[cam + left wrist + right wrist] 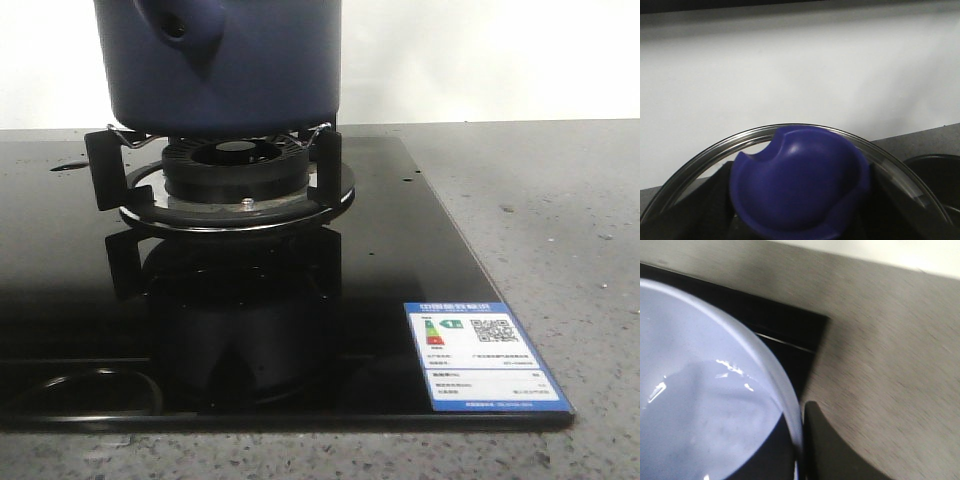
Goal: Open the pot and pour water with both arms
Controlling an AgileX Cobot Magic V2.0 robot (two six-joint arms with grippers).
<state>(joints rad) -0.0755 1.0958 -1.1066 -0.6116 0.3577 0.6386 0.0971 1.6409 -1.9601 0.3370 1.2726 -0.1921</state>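
The pot sits up on the burner, dark navy, smooth-sided, resting on the black pan supports above the glossy black hob. Its stubby hollow nub points towards the camera, a little left of centre. The top of the pot runs out of the front view, so the rim can't be seen from there.

Over to the left wrist — a glass lid with a metal rim fills the lower part of the view, and a rounded blue knob sits right in the middle of it. Dark shapes flank the knob on either side, the fingers pressed against it, so that left pincer is clamped on it.

Right wrist now — a pale, light-blue rim curves across, with the shiny inside catching highlights. One dark finger lies just outside the rim, by the hob's corner and the grey speckled counter. A second dark finger shows inside the rim, so the pincer is closed on it.

A white energy label sits on the hob's near right corner.
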